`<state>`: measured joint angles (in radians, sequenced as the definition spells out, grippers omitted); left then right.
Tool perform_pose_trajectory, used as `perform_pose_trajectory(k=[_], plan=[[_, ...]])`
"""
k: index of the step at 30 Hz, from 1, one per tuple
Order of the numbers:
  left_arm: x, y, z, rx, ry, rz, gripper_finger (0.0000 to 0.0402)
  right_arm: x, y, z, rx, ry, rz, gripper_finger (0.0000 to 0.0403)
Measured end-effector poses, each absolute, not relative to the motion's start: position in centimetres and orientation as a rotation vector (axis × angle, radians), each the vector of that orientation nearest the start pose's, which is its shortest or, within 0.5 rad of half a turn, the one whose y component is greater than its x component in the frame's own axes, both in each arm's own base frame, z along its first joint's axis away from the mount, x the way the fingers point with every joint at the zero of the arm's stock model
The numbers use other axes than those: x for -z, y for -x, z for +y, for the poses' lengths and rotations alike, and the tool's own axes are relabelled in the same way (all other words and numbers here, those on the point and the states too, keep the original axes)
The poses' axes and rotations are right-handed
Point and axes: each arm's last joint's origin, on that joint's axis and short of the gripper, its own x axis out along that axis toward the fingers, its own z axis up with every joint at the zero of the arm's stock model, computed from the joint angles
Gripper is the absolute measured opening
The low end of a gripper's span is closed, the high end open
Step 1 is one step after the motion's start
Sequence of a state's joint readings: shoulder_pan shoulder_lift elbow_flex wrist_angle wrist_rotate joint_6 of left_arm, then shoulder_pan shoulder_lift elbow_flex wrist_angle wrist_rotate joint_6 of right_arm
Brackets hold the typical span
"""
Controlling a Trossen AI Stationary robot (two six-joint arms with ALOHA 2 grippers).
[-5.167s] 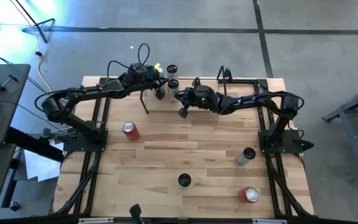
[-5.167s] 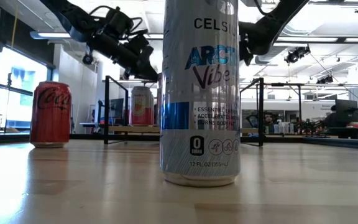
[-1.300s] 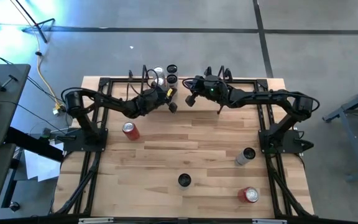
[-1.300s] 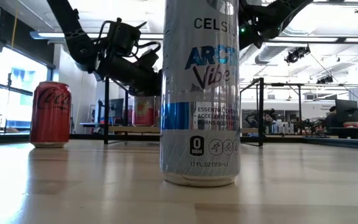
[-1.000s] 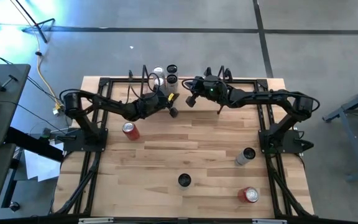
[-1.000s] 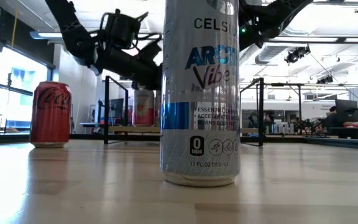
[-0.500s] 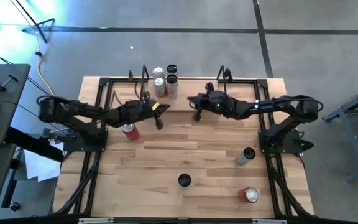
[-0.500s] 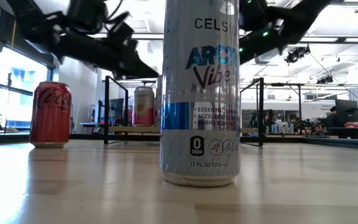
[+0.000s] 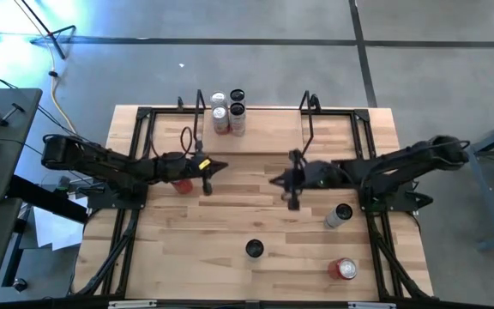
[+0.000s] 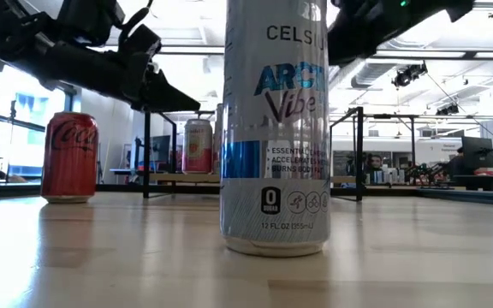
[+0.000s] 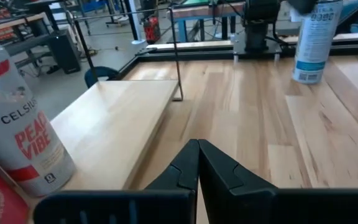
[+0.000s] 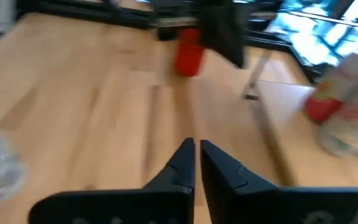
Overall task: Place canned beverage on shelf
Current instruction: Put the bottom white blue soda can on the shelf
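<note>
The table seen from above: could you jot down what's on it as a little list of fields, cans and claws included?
shelf: low wooden shelf at the table's far edge
cans on shelf: four cans clustered at its left end
cans on table: red can under the left arm; silver can and red-topped can on the right; dark-topped can near the front
left claw: shut, empty, over the table
right claw: shut, empty, over the table's middle

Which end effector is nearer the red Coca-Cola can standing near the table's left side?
Left. The left end effector hovers just right of the red Coca-Cola can, its arm passing over it. The right end effector sits near the table's centre, much farther away.
</note>
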<state>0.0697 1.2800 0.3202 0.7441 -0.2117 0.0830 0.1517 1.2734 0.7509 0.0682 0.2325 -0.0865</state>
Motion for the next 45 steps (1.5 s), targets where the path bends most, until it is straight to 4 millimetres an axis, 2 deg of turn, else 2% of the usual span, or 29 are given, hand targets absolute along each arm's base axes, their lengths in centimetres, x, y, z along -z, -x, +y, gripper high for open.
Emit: perform_pose_trajectory(k=[3,8,12,16,19,31,37,45], plan=[[-17.0,-22.7,2.0,-0.264,-0.098,0.224,0.0,-23.9,-27.0,5.5,-0.013,0.189,0.445,0.0041],[-17.0,-22.7,2.0,-0.263,-0.098,0.225,0.0,-23.5,-27.4,8.3,-0.116,0.18,0.388,0.0141],[-17.0,-22.7,2.0,-0.264,-0.098,0.227,0.0,-23.1,-27.9,9.5,-0.244,0.091,0.363,0.0224],[-16.9,-22.7,2.0,-0.267,-0.099,0.23,0.0,-22.9,-28.5,10.0,-0.359,0.045,0.314,0.0269],[-16.8,-22.7,2.0,-0.266,-0.099,0.24,0.0,-22.7,-29.0,10.4,-0.411,0.03,0.268,0.0279],[-16.7,-22.7,2.0,-0.266,-0.097,0.25,0.0,-20.1,-31.2,12.6,-0.545,-0.032,0.235,0.028],[-16.7,-22.6,2.0,-0.267,-0.09,0.255,0.0,-19.8,-32.9,13.7,-0.55,-0.024,0.236,0.028],[-16.6,-22.6,2.0,-0.266,-0.091,0.267,0.0,-19.6,-33.2,13.7,-0.546,-0.018,0.257,0.028]])
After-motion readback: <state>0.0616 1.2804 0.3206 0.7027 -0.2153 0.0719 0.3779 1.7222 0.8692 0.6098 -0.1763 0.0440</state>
